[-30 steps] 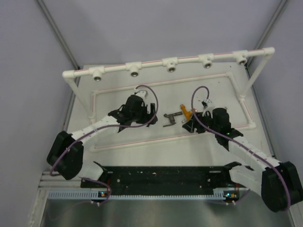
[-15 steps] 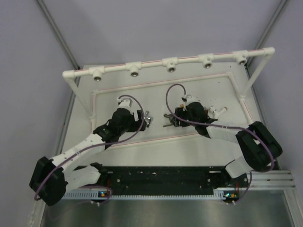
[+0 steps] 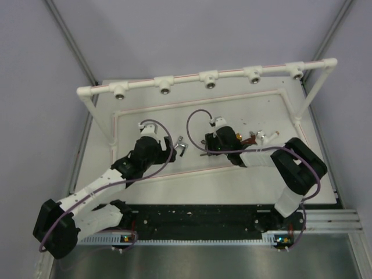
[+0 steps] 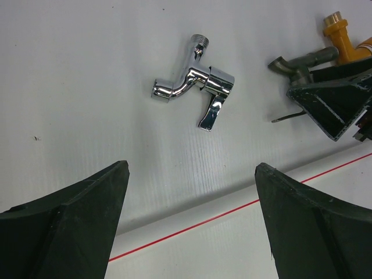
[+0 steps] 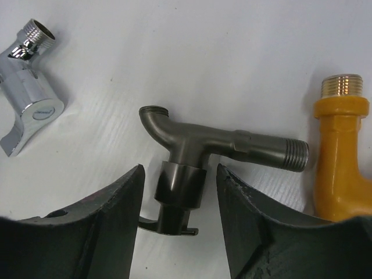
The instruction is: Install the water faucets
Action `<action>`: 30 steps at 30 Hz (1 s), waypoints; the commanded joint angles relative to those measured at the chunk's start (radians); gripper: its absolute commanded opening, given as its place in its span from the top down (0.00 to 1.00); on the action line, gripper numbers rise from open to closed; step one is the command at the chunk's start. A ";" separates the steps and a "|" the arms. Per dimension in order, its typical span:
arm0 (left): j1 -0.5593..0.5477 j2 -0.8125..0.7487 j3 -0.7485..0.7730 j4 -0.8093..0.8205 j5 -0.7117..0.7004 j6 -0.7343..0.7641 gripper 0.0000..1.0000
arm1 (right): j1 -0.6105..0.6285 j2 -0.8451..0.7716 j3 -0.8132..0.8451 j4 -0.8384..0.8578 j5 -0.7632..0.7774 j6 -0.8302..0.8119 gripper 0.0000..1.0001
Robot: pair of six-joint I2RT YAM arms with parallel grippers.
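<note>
Left claw (image 4: 192,174) spread wide over the counter (image 4: 87,70). Silver faucet (image 4: 195,87) lies flat just ahead of it, untouched. Right claw (image 5: 180,174) narrowed around the dark grey faucet (image 5: 209,145), fingers flanking its valve body with a slim gap on each side. Orange-gold faucet (image 5: 340,151) lies close beside.

Walls (image 3: 186,35): pale lavender-grey, closing in on three sides.
Corners: a grey strip (image 3: 72,40) runs down each back corner.
Bench (image 3: 192,189): white and matte, with a thin red line (image 4: 192,226) along the white pipe lying on it.
Far edge: a white pipe frame (image 3: 186,79) stands along it.
Near edge: a metal sheet (image 3: 203,264) with a dull sheen.
Light: soft and even, shadows faint.
</note>
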 commanded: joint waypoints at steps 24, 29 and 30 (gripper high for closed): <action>0.263 -0.131 0.049 0.115 0.584 -0.023 0.05 | 0.096 -0.453 0.016 -0.182 -0.413 -0.367 1.00; 0.260 -0.097 0.086 0.222 0.843 -0.089 0.06 | 0.158 -0.560 -0.007 -0.196 -0.514 -0.422 1.00; 0.260 -0.094 0.088 0.254 0.868 -0.121 0.05 | 0.173 -0.571 -0.015 -0.193 -0.532 -0.452 1.00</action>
